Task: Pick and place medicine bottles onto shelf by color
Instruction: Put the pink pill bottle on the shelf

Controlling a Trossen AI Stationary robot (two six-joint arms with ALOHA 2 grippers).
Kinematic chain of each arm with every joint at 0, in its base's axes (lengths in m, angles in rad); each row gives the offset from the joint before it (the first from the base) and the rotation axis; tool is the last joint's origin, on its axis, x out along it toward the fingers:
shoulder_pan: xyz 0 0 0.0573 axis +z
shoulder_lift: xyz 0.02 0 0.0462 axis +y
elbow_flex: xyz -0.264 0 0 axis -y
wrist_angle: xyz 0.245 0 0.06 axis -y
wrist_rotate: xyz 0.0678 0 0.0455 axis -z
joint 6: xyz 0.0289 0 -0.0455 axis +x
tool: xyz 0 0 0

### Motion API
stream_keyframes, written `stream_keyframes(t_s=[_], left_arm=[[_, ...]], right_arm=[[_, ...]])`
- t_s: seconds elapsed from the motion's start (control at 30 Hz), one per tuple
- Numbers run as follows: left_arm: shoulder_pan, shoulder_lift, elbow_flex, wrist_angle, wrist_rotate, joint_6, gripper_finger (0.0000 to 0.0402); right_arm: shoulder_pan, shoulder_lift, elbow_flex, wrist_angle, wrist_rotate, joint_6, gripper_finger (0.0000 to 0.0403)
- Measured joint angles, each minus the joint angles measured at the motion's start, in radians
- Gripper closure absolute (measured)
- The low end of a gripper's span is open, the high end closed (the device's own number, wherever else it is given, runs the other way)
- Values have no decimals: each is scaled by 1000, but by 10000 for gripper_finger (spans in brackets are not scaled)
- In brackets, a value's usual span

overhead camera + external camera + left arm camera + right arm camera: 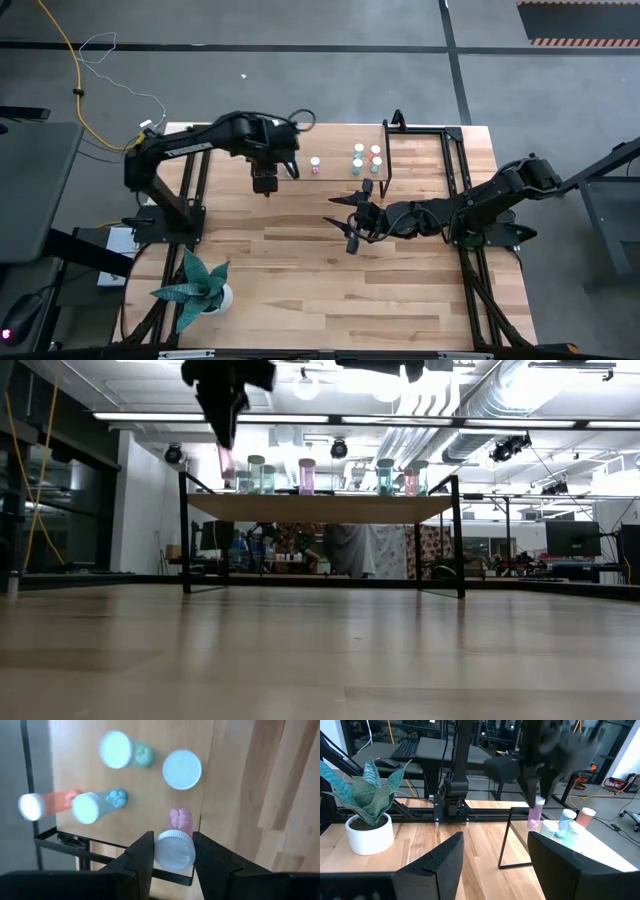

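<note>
Pink bottle (175, 845) hangs clamped in the left gripper (172, 857) above the shelf (125, 827) edge; early release risks a fall. Right gripper (495, 855) waits open.

pink bottle (176, 837) white-capped, teal bottles (100, 805), light-wood shelf (150, 780)

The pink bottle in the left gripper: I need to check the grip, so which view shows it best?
The left wrist view: the pink bottle sits capped between the left gripper's fingers, over the shelf edge. The low view shows it hanging under the gripper; the right wrist view shows it blurred; the high view hides it beneath the arm.
</note>
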Motion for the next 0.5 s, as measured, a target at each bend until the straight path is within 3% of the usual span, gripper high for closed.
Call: stream_keyframes(t_s=[0.23, 0.5], left_arm=[[8, 91, -1, -23, -51, 70, 289], [41, 105, 0, -13, -96, 98, 288]], right_arm=[[0, 0, 0, 0, 0, 0, 191], [0, 0, 0, 0, 0, 0, 191]])
